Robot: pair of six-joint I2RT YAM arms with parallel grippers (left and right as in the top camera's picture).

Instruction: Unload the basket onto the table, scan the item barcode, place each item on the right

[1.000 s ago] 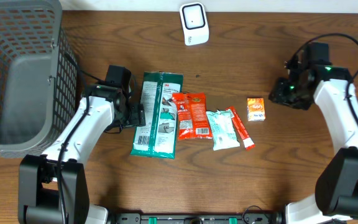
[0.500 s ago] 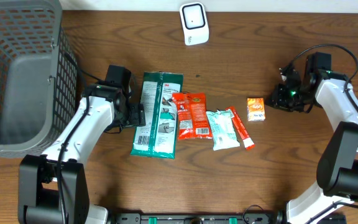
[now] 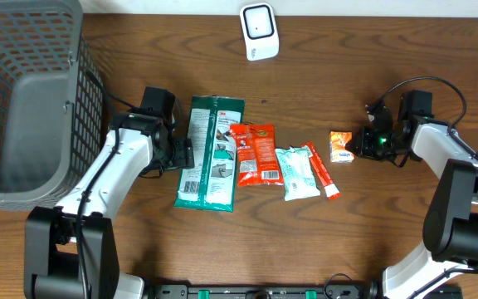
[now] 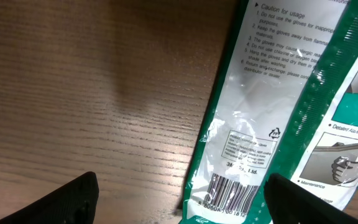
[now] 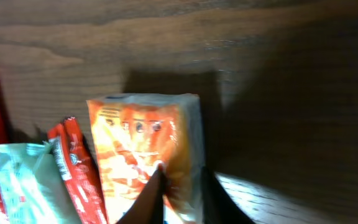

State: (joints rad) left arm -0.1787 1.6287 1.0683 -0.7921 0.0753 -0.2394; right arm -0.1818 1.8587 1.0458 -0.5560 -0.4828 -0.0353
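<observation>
The right hand (image 3: 360,146) is narrowed onto the small orange cardboard carton (image 5: 145,146). Its fingertips (image 5: 219,198) straddle the white side face at the corner nearest the hand, and this appears to be a pinch rather than a full grip. The carton lies flat on the wooden counter (image 5: 278,56), directly ahead of that hand. The red tube (image 5: 73,163) is just beyond the carton's far edge.

The main risk, as I judge it, is that shallow corner hold. On lifting, the carton could pivot or slip out, or drag against the tube and shift it. No barcode shows on the printed orange top. If the code is underneath or on a hidden side, the carton may reach the white rounded scanner (image 3: 258,31), well away from the hand, facing the wrong way.

The carton looks light, stiff and glossy, with sharp edges and blurred print.

The left hand (image 4: 191,208) is wide open and holds nothing, with the green-and-white plastic packet (image 4: 272,112) just ahead of its fingers.
</observation>
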